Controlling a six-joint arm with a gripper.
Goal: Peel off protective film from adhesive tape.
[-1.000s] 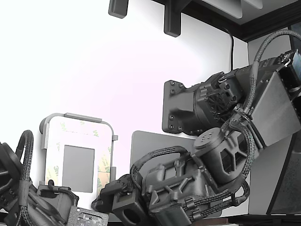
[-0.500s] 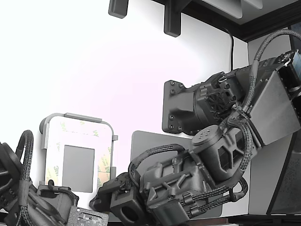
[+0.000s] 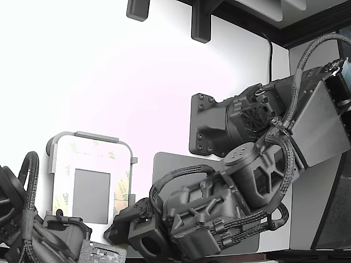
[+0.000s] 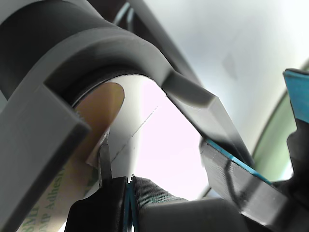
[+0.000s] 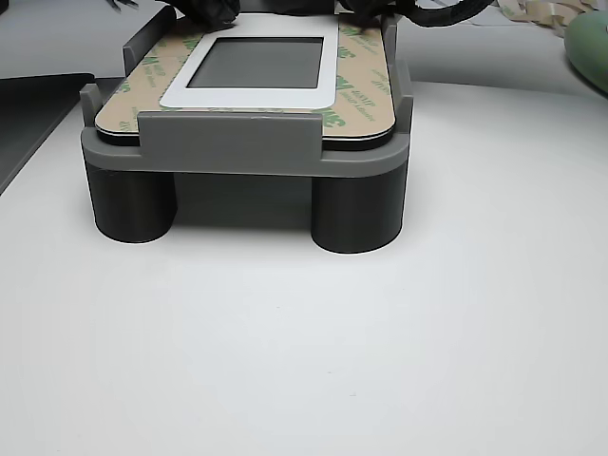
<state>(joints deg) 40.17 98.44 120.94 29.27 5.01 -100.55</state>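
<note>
The white plate with a grey centre lies in a grey plastic frame at the exterior view's lower left. The protective film, tan with green print, covers the adhesive tape band along the plate's edges, so the tape itself is hidden. My gripper is at the plate's near right corner in the exterior view. In the wrist view the gripper is shut, pads together. A thin metal tip touches the film's slightly raised corner beside the frame's rounded corner.
A second arm sits at the exterior view's lower left, close to the frame. A dark grey mat lies behind my arm. In the other view, loose liner strips and a green object lie at the far right.
My arm has sunk and shifted slightly toward the exterior view's left, bringing the gripper closer to the plate's corner. The plate and frame have not moved.
</note>
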